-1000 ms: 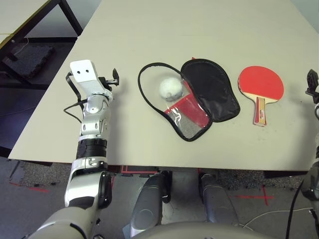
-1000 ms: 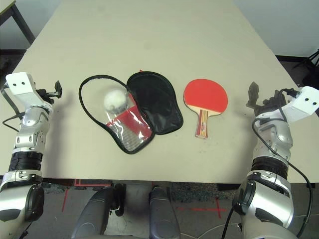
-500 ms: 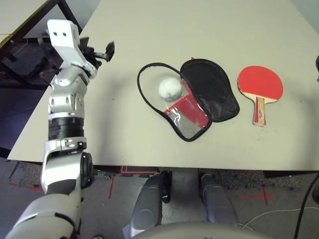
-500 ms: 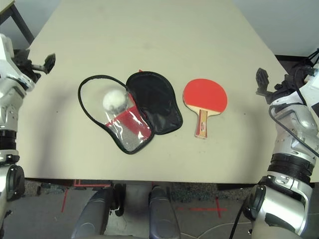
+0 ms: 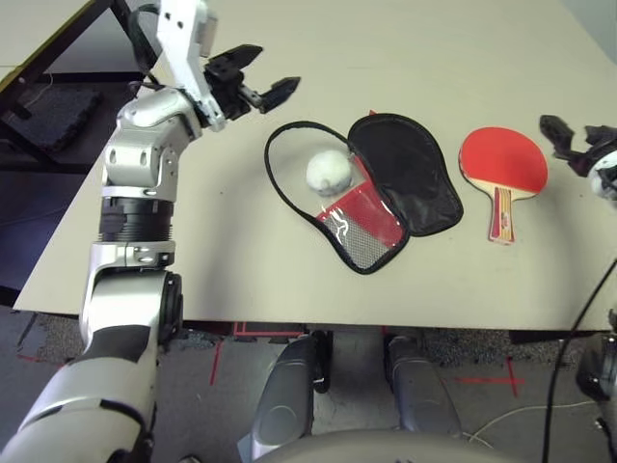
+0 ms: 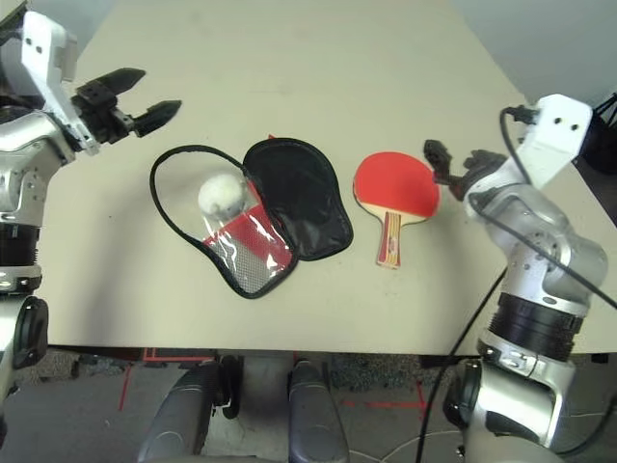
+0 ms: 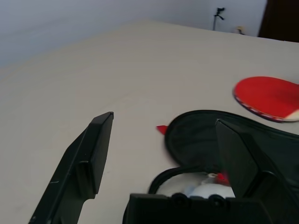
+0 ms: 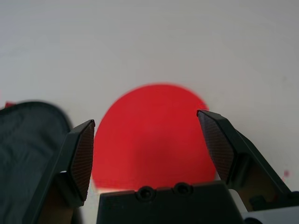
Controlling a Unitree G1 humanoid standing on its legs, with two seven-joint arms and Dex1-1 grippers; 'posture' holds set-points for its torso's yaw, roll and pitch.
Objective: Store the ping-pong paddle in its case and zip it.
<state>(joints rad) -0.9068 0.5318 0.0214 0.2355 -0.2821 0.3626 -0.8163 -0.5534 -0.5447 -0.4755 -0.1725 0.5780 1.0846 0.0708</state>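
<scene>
The case (image 5: 376, 193) lies unzipped and spread open on the table (image 5: 289, 39); beside it rests the ping-pong paddle (image 5: 503, 169), not yet stored. Farther back, the left gripper (image 5: 260, 82) and right gripper (image 6: 448, 162) hover, fingers apart, empty. Insertion and zipping remain.

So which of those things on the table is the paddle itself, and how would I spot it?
Start at the big pale table and find the open black fabric case with a partly red clear pocket near its middle. Just beside it, toward the robot's right arm, lies the flat ping-pong paddle. It alone has a round, smooth red rubber face and a short pale wooden handle, unlike the floppy case.
</scene>
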